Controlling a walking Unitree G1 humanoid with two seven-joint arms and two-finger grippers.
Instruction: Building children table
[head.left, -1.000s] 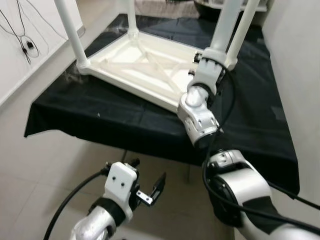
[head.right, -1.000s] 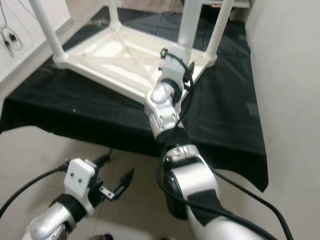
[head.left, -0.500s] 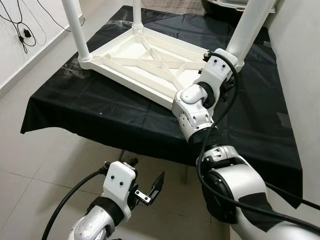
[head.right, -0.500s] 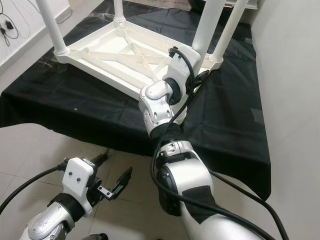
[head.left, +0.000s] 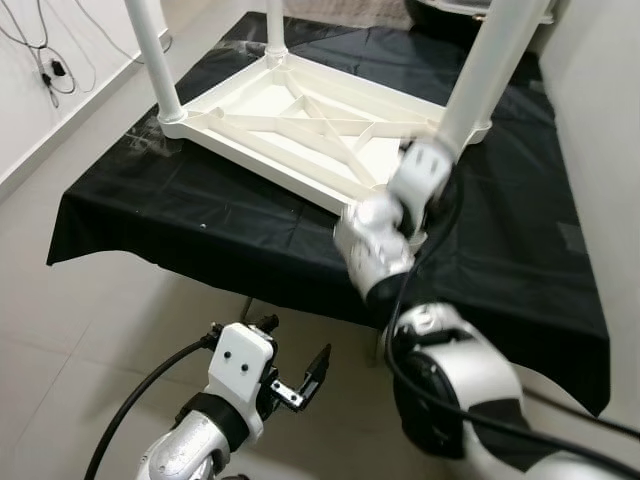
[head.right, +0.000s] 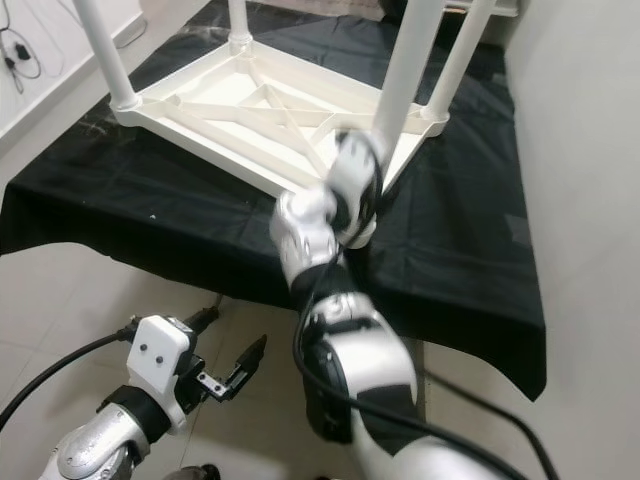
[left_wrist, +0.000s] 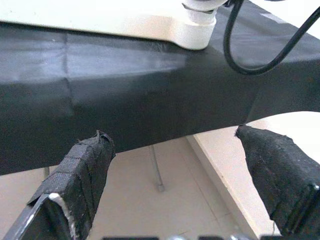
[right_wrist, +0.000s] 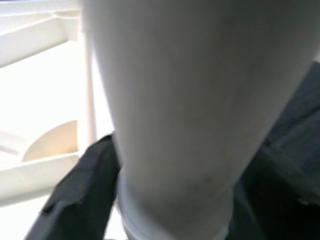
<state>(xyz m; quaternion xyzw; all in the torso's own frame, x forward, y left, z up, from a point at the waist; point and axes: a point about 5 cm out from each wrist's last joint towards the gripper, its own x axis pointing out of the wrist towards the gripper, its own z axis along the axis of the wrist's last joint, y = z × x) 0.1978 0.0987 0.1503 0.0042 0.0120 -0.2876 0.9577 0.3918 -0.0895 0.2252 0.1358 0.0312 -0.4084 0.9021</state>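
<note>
A white plastic children's table (head.left: 300, 130) lies upside down on a black cloth (head.left: 200, 230), with its legs pointing up. My right arm (head.left: 385, 225) reaches up to the near right leg (head.left: 480, 80) and is blurred by motion. In the right wrist view that leg (right_wrist: 175, 100) stands between the two black fingers (right_wrist: 80, 185), and my right gripper (right_wrist: 175, 185) is open around it just above its socket. My left gripper (head.left: 300, 337) hangs open low over the floor in front of the cloth's edge, holding nothing. In the left wrist view its fingers (left_wrist: 75, 185) are spread wide.
Other legs stand at the left corner (head.left: 150, 50), the far corner (head.left: 272, 30) and the right corner (head.right: 455, 60). A pale wall (head.left: 600, 150) runs close along the right. Cables (head.left: 45, 55) hang on the left wall. Tiled floor (head.left: 100, 320) lies before the cloth.
My right wrist has turned around the near right leg and its forearm has shifted; it is now blurred. The head view tilted slightly over the last second. The left arm has not moved.
</note>
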